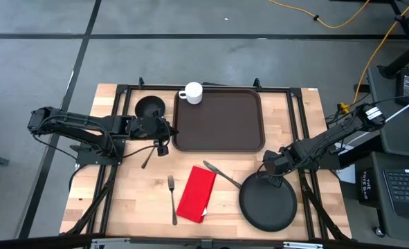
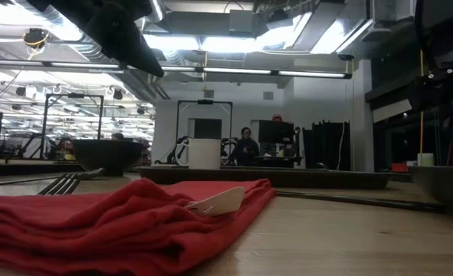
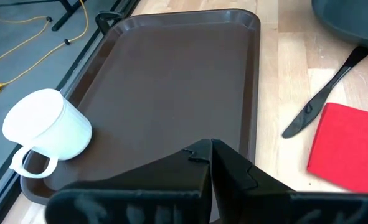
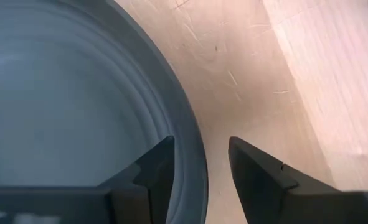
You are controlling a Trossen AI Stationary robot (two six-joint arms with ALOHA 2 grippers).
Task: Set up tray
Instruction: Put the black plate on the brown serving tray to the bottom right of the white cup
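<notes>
The dark brown tray (image 1: 221,121) lies at the table's far middle, with a white cup (image 1: 192,92) standing in its far left corner. My left gripper (image 1: 164,133) hovers shut over the tray's left rim (image 3: 171,163). The round black plate (image 1: 268,204) lies at the near right. My right gripper (image 1: 270,166) points down at the plate's far rim, open. In the right wrist view one finger (image 4: 157,163) stands over the plate's inside and the other (image 4: 253,167) outside, with the rim (image 4: 190,118) in the gap. My right gripper straddles the plate's far rim (image 4: 195,155) from above, one finger inside and one outside. I cannot tell whether either finger touches the rim. The plate lies flat on the table.
A black bowl (image 1: 149,107) stands left of the tray, with a spoon (image 1: 149,156) near it. A fork (image 1: 173,199), a red napkin (image 1: 197,194) and a knife (image 1: 221,174) lie on the near table between the arms.
</notes>
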